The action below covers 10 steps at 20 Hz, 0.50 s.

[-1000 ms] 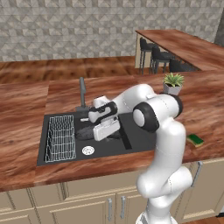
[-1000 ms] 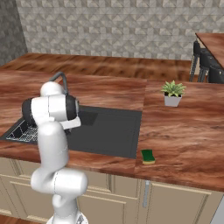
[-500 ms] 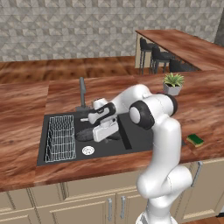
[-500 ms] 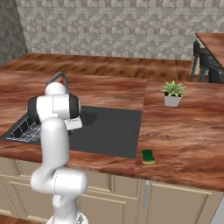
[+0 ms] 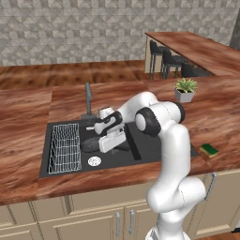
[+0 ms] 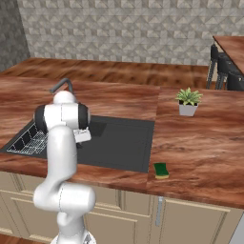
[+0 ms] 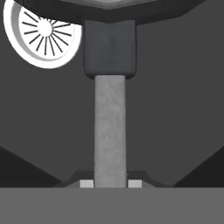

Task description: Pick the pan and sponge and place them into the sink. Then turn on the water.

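The black pan (image 5: 91,143) lies low in the black sink (image 5: 143,152), beside the round silver drain (image 5: 94,161). My gripper (image 5: 105,138) reaches down into the basin and is shut on the pan's long handle. In the hand view the grey handle (image 7: 109,131) runs up from between my fingertips (image 7: 86,183) to the pan (image 7: 109,48), and the gripper (image 7: 110,183) clamps its near end. The yellow-green sponge (image 5: 209,150) sits on the counter right of the sink, also seen as the sponge (image 6: 161,169) near the counter's front edge. No water runs from the faucet (image 5: 87,101).
A wire rack (image 5: 64,147) fills the left part of the sink. A potted plant (image 5: 185,89) stands on the counter behind and to the right. The drain (image 7: 41,33) shows white at the upper left of the hand view. Bar stools stand at the far right counter.
The arm has settled slightly lower into the basin with the pan's handle still in its grip. The sponge has not moved.
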{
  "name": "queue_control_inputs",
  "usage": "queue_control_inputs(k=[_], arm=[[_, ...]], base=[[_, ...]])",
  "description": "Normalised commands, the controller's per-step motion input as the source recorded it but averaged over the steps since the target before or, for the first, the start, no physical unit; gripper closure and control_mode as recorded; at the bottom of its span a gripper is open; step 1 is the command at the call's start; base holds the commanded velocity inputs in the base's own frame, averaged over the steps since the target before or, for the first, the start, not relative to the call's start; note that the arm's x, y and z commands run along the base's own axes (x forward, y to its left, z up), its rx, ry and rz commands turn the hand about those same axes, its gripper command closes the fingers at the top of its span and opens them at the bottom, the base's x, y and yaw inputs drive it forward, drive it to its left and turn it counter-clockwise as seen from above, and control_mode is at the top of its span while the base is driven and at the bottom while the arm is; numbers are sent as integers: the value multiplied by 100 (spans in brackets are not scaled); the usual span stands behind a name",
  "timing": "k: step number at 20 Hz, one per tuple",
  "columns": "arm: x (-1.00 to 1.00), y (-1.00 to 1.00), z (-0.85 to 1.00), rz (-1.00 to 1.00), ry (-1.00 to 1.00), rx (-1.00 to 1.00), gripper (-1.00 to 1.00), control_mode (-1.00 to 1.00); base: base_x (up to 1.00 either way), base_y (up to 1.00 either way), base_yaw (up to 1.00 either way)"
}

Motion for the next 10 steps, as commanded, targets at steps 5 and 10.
queue_control_inputs(k=[5,10], arm=[[12,2,-24,1,0,0,100,-100],[5,8,-31,0,1,0,100,-100]], base=[[0,0,0],[0,0,0]])
